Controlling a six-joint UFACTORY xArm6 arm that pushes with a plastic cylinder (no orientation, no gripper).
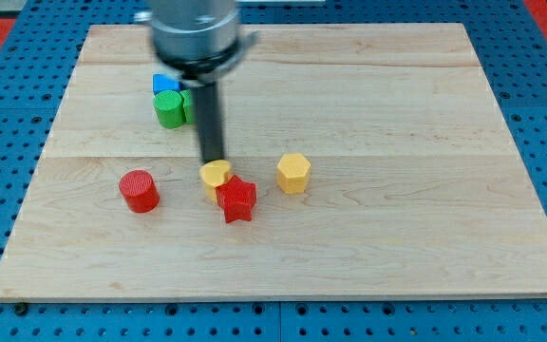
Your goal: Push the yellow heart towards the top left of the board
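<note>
- Nearest you lay the red star [238, 199], touching the yellow heart [216, 174] just left of the desk's [397, 256] middle.
- My tip [214, 160] met the heart's top edge, a poor side for driving it up-left, I judged.
- You had no pincer, only a rod.
- It half hid the blue block [165, 84] and green blocks [171, 109].

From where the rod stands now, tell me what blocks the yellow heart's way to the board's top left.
My tip sits at the yellow heart's upper edge, on the side it must travel toward. Further up-left, the green block and the blue block lie close to that path. The red star touches the heart from below-right.
</note>
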